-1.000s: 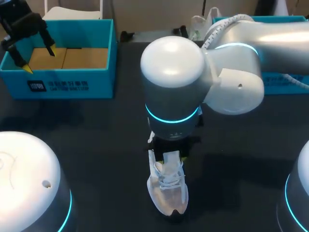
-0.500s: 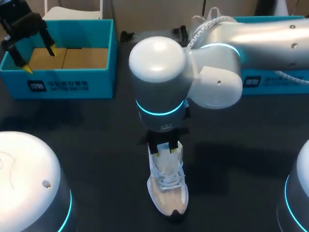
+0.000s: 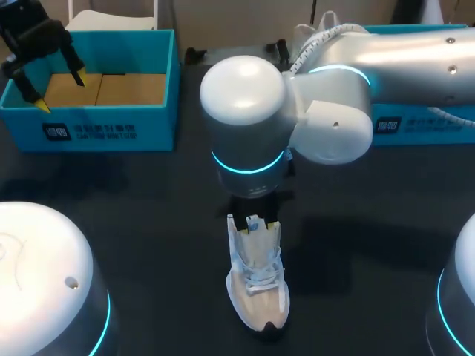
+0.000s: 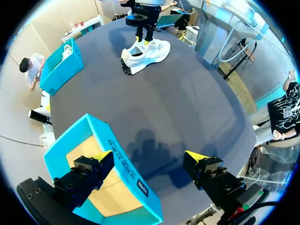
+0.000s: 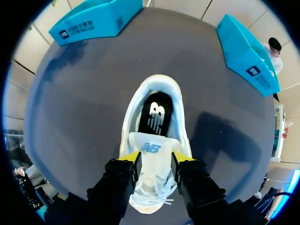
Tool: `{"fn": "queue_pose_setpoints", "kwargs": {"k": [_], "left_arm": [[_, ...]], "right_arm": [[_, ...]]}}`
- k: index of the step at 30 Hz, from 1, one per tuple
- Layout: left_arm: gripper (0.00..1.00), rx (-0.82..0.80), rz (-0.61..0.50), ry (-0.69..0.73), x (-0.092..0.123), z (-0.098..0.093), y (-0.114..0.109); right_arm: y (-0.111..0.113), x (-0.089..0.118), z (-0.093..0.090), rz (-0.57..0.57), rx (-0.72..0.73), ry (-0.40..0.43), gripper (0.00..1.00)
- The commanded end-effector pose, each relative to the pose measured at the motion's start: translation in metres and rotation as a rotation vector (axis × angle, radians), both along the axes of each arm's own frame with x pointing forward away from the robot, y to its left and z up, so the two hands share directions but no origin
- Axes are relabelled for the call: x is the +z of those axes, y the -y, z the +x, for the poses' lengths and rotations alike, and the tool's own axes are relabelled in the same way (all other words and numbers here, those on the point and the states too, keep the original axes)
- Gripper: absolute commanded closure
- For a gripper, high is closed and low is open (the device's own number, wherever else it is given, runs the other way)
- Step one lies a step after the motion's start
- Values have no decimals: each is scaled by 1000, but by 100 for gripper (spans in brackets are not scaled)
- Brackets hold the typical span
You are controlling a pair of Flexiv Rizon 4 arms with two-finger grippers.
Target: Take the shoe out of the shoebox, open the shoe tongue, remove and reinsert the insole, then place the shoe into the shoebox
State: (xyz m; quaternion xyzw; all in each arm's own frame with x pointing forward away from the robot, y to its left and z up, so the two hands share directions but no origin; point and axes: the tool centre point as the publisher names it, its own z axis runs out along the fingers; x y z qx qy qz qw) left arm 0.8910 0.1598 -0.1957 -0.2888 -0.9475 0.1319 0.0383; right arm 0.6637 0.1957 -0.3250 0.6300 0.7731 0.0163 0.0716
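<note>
A white mesh sneaker (image 3: pixel 258 293) is resting sole-down on the dark surface (image 3: pixel 148 222), its toe pointing toward the near edge. Its white tongue (image 5: pixel 151 149) is standing upright, and the jaws of the right arm (image 3: pixel 297 111) are gripping it from both sides, the yellow fingertips (image 5: pixel 130 157) pressing against its edges. Just beyond the tongue, a black insole (image 5: pixel 156 115) is showing inside the shoe's opening. At the far left, the jaws of the left arm (image 3: pixel 26 26) are hanging wide apart, holding nothing, over an open teal shoebox (image 3: pixel 96 130) with a brown cardboard floor. At the far right, a second teal box (image 3: pixel 423 122) is sitting partly behind the right arm.
</note>
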Motion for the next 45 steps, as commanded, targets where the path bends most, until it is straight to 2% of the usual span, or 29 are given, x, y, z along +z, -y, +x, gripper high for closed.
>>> {"fn": "queue_pose_setpoints", "kwargs": {"k": [1,4,7,12,16,17,18,20,21,22,24,25,36,37,45], "left_arm": [[0,-1,3,0,0,0,0],[0,-1,3,0,0,0,0],[0,-1,3,0,0,0,0],[0,-1,3,0,0,0,0],[0,-1,3,0,0,0,0],[0,-1,3,0,0,0,0],[0,-1,3,0,0,0,0],[0,-1,3,0,0,0,0],[0,-1,3,0,0,0,0],[0,-1,3,0,0,0,0],[0,-1,3,0,0,0,0],[0,-1,3,0,0,0,0],[0,-1,3,0,0,0,0],[0,-1,3,0,0,0,0],[0,-1,3,0,0,0,0]], "right_arm": [[5,-22,11,53,25,-34,58],[9,-31,15,95,44,-53,58],[11,-30,15,113,58,-55,58],[9,5,8,80,145,-26,56],[9,27,10,123,369,-53,51],[8,31,11,128,443,-68,46],[7,34,13,120,493,-71,34],[6,38,16,108,581,-107,24],[4,40,20,84,639,-140,5],[3,40,23,65,699,-165,0],[0,41,30,59,857,-195,0],[-2,41,32,131,1002,-208,0],[-2,41,32,131,1002,-208,0],[-7,38,36,98,1051,-219,0],[-11,45,55,8,1100,-195,0]]}}
